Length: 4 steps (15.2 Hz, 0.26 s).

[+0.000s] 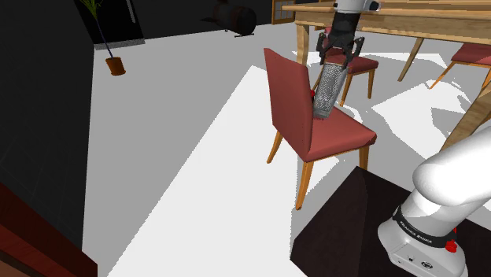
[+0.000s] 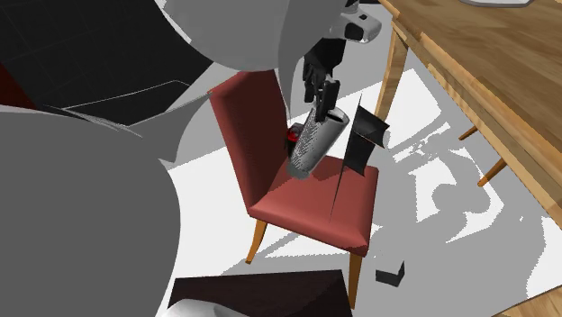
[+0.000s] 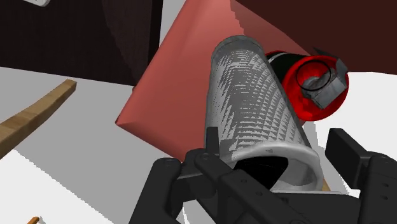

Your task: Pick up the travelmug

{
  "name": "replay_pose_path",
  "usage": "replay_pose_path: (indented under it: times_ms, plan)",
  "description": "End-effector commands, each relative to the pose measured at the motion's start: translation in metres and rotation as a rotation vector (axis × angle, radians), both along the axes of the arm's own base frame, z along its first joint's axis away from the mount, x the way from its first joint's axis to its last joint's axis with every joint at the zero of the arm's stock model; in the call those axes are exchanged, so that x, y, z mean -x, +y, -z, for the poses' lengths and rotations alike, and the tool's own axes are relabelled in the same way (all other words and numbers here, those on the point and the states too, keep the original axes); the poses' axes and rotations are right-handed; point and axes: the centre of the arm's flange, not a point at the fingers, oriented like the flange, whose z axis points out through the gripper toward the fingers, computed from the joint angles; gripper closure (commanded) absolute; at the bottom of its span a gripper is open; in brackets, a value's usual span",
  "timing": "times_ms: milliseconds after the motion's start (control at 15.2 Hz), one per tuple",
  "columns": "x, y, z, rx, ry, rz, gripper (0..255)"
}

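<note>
The travel mug (image 1: pixel 329 93) (image 2: pixel 313 140) (image 3: pixel 254 95) is a grey ridged cylinder. It hangs tilted over the seat of a red chair (image 1: pixel 338 138) (image 2: pixel 315 207) (image 3: pixel 184 76), its open mouth uppermost. My black gripper (image 1: pixel 340 55) (image 2: pixel 322 86) (image 3: pixel 277 153) is shut on the mug at its rim, one finger on either side of the mouth. The mug's lower end sits close to the chair's backrest and just above the seat. Behind the mug, on the seat, lies a red and black round object (image 3: pixel 315 83) (image 2: pixel 293 137).
A wooden table (image 1: pixel 409 20) (image 2: pixel 468 81) stands just beyond the chair, with more red chairs (image 1: pixel 472 53) around it. A potted plant (image 1: pixel 116 65) is far off on the white floor. My dark stand (image 1: pixel 346 228) is near the chair's front leg.
</note>
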Motion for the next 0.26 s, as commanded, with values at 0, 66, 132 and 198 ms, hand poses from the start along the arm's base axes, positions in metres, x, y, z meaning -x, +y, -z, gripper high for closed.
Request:
replay_pose_path:
  times_ms: [0, 66, 132, 198]
  plan:
    - [-0.0006, -0.0013, -0.0113, 0.001, -0.001, 0.000, 255]
    - [-0.0006, -0.0013, -0.0165, 0.001, -0.001, 0.000, 255]
    - [-0.0005, -0.0013, -0.0173, 0.001, -0.001, 0.000, 255]
    - [-0.0006, -0.0013, -0.0174, 0.001, -0.001, 0.000, 255]
